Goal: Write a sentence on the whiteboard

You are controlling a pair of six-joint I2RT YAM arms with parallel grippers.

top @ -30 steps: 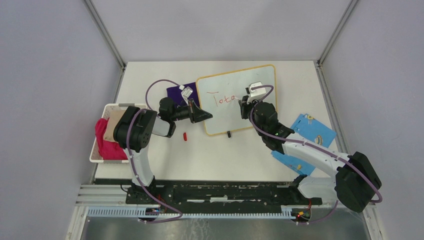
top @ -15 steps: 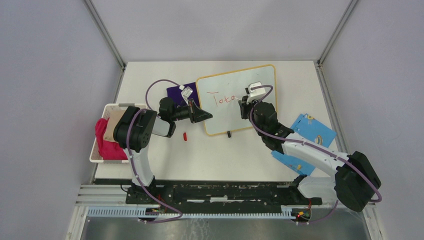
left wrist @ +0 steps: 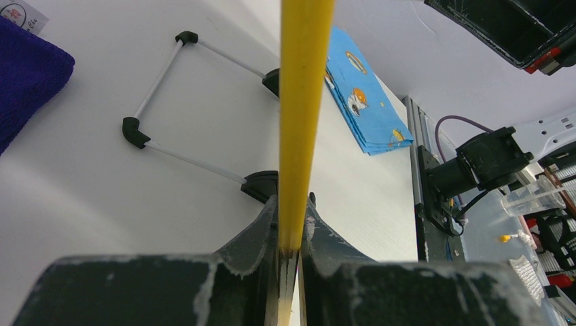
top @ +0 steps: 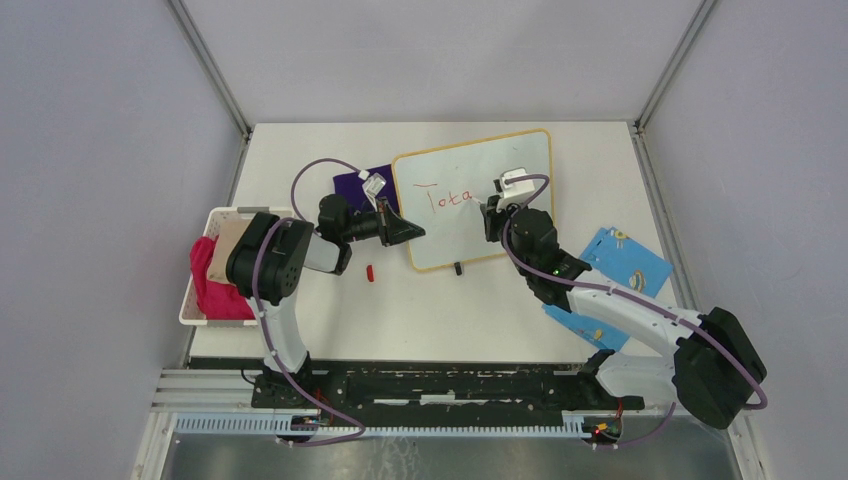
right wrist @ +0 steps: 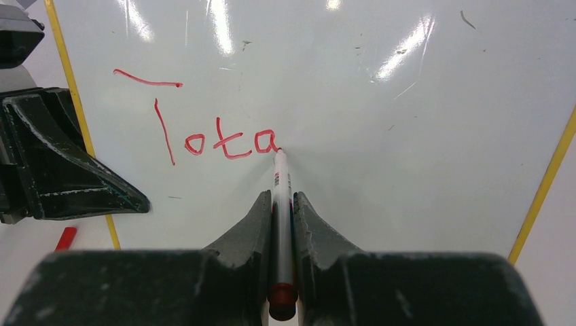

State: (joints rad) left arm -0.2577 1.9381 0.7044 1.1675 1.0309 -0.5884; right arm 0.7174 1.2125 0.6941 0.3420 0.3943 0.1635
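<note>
Your right gripper (right wrist: pixel 278 198) pinches a white marker (right wrist: pixel 281 234), tip touching the glossy orange-framed whiteboard (right wrist: pixel 407 136) after red letters "Tota" (right wrist: pixel 204 141), left gripper (left wrist: pixel 291 212) clamps its frame (left wrist: pixel 302 102).

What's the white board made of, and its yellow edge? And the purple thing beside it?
The whiteboard looks like smooth, glossy coated board: lights glare off it. Its yellow edge could be painted wood or plastic; I can't tell. The purple thing looks like soft, fuzzy cloth with a rounded fold.
</note>
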